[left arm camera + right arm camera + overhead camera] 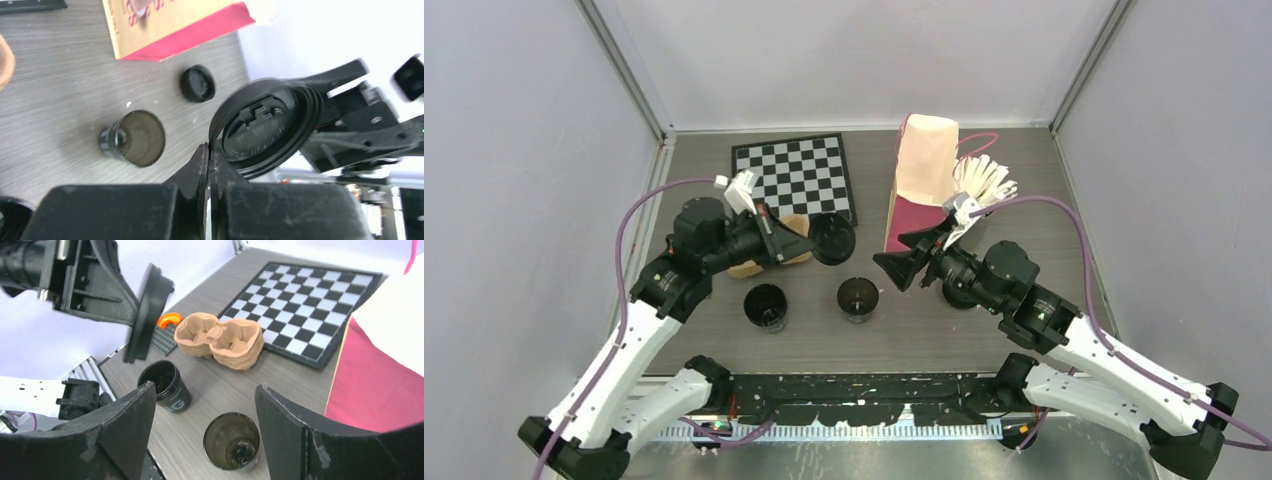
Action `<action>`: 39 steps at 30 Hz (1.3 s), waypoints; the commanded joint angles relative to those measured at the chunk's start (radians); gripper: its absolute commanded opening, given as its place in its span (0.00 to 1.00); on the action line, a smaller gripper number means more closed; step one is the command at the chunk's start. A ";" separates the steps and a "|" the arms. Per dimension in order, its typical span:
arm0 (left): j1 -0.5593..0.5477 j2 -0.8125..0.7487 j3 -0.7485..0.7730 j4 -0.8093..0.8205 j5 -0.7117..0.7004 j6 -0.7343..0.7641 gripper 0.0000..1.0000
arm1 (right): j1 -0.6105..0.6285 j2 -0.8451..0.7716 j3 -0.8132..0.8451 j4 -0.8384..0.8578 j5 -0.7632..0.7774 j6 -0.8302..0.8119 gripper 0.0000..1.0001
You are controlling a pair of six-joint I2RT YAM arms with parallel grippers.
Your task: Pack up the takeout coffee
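The left gripper (210, 152) is pinched tight on the rim of a black lid (265, 127), holding it on edge above the worktop (904, 330). The right gripper (205, 390) hangs wide open and empty over one cup (231, 440). The other cup (165, 386) stands near it, both uncovered toward the near edge. A second lid (197, 83) lies flat near the paper bag (924, 170). Lidding looks to be the step in hand, so the held lid needs levelling and then pressing onto a cup. The grippers are close together, and the tray (220, 337) and chessboard (305, 305) crowd the far side.
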 commanded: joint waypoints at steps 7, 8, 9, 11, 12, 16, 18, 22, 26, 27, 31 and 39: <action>0.297 -0.019 -0.391 0.899 0.607 -0.749 0.00 | 0.006 -0.057 -0.192 0.481 -0.195 -0.172 0.86; 0.297 -0.019 -0.399 0.914 0.611 -0.756 0.00 | 0.005 -0.050 -0.178 0.463 -0.200 -0.174 0.86; 0.297 -0.022 -0.407 0.927 0.612 -0.764 0.00 | 0.006 -0.040 -0.164 0.447 -0.208 -0.183 0.86; 0.297 -0.038 -0.411 0.946 0.615 -0.776 0.00 | 0.006 -0.021 -0.140 0.443 -0.231 -0.197 0.86; 0.297 -0.046 -0.410 0.943 0.618 -0.775 0.00 | 0.006 -0.015 -0.133 0.453 -0.246 -0.210 0.86; 0.296 -0.066 -0.427 0.939 0.624 -0.782 0.00 | 0.006 0.016 -0.130 0.545 -0.312 -0.240 0.88; 0.289 -0.077 -0.444 0.951 0.618 -0.793 0.00 | 0.006 0.045 -0.114 0.556 -0.319 -0.248 0.88; 0.256 -0.088 -0.473 1.001 0.606 -0.840 0.00 | 0.006 0.091 -0.164 0.768 -0.357 -0.244 0.89; 0.207 -0.081 -0.484 1.035 0.585 -0.872 0.00 | 0.007 0.147 -0.131 0.814 -0.440 -0.289 0.89; 0.186 -0.078 -0.482 1.038 0.581 -0.870 0.00 | 0.007 0.159 -0.118 0.815 -0.454 -0.301 0.89; 0.095 -0.057 -0.470 1.053 0.554 -0.861 0.00 | 0.006 0.189 -0.098 0.830 -0.516 -0.382 0.90; 0.015 -0.008 -0.447 1.052 0.558 -0.836 0.00 | 0.007 0.174 -0.114 0.844 -0.546 -0.475 0.90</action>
